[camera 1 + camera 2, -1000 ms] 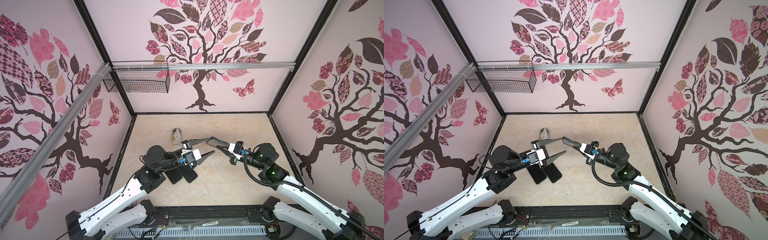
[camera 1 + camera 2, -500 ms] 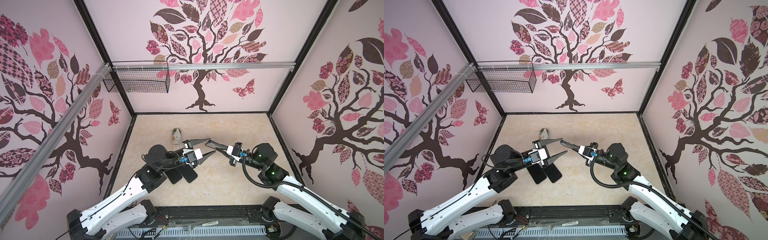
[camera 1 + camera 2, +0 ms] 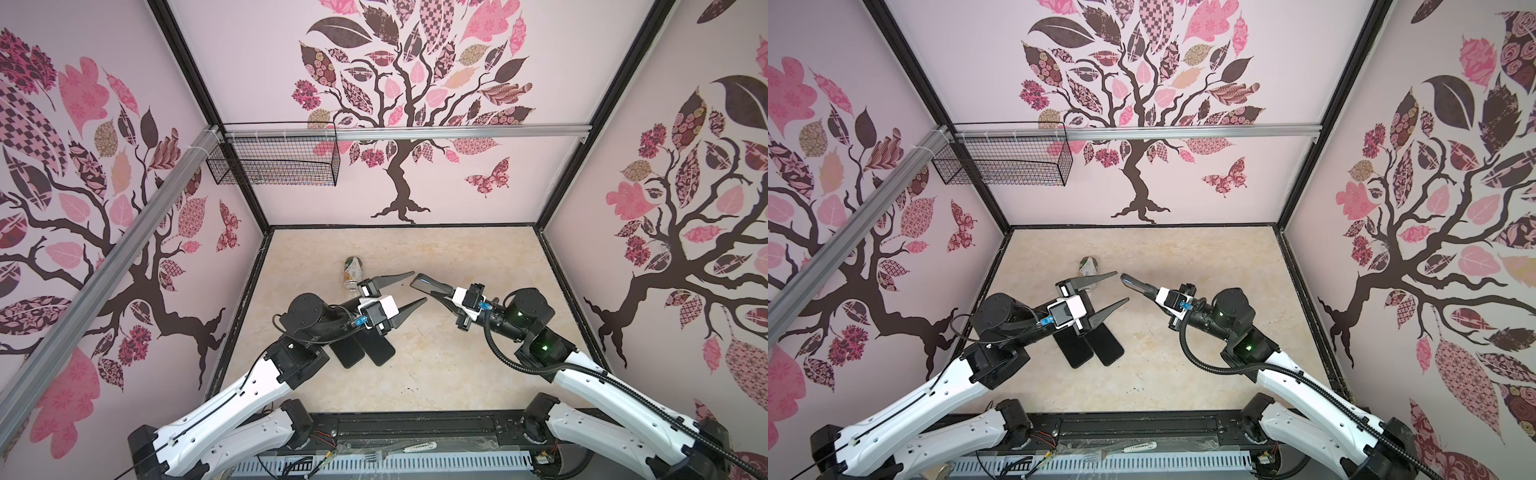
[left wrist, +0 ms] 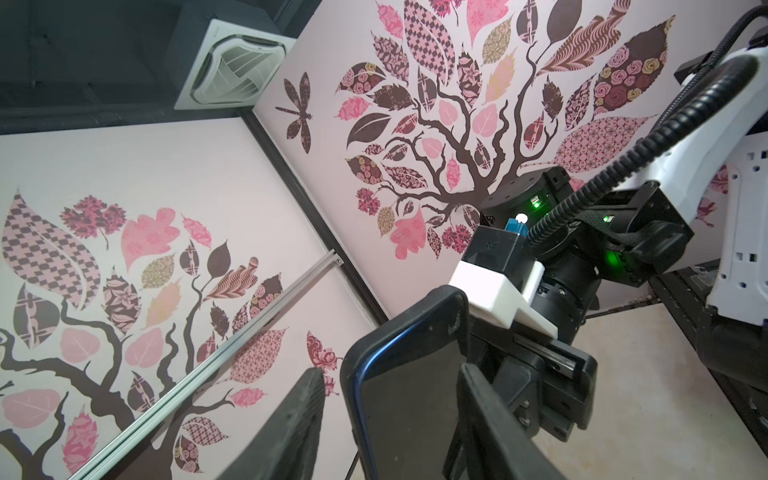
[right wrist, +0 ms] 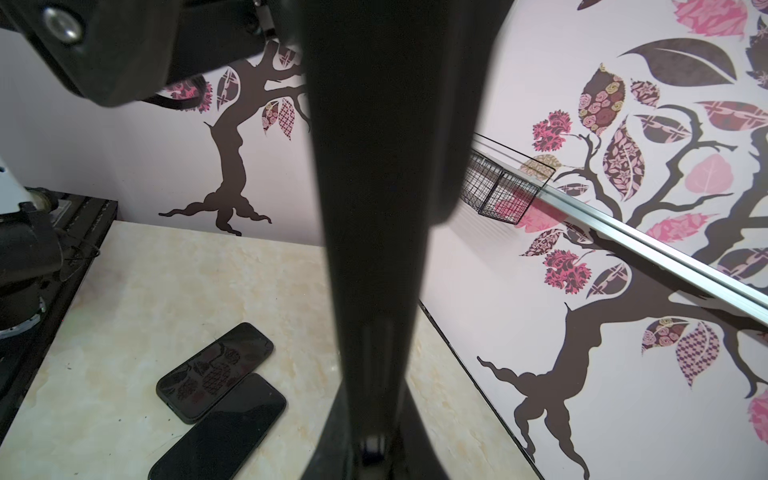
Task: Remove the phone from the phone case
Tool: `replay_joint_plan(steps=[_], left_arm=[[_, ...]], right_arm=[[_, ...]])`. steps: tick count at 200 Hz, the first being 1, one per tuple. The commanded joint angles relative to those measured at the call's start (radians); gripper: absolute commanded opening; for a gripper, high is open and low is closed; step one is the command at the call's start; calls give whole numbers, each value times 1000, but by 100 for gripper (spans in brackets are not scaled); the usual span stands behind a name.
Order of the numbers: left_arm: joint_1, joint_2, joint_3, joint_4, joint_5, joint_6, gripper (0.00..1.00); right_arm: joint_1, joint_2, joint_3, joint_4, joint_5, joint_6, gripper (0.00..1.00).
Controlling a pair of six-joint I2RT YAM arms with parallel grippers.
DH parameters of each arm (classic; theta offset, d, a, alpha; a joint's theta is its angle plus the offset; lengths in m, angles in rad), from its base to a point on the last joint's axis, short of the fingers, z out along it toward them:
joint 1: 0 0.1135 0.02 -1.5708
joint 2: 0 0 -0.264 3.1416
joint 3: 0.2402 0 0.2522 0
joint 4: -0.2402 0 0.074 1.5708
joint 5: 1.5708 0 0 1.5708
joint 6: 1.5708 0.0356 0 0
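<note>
Facing mid-air — left hand (image 3: pixel 1122 286) agape, right hand (image 3: pixel 439 289) pinching phone case (image 4: pixel 374 345)

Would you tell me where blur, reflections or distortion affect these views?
Right wrist view: a black bar, too close, blurs the middle; the glossy black phone lying flat mirrors the leaf-patterned wall. Left wrist view: the blue-edged phone in its black case is sharp. Both top views: wide lens splays the walls.

Soft, even light fills both top views, and shadows on the bench (image 3: pixel 457 374) are faint. Wide-angle stretch splays the walls (image 3: pixel 83 208) toward the edges. In the right wrist view 1 dark shape (image 5: pixel 374 208) against the lens is blurred — a glossy screen (image 5: pixel 216 370) mirrors the wall leaves
</note>
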Motion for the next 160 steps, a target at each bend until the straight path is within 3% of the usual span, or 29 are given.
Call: replay_joint_plan(steps=[1, 51, 160], left_arm=[[-2, -1, -26, 17, 7, -18, 51], [-3, 3, -30, 20, 35, -22, 43], [-4, 25, -25, 25, 33, -19, 42]], right_arm=[[2, -13, 20, 89, 23, 39, 0], [1, -18, 25, 92, 32, 50, 0], [2, -18, 23, 91, -25, 38, 0]])
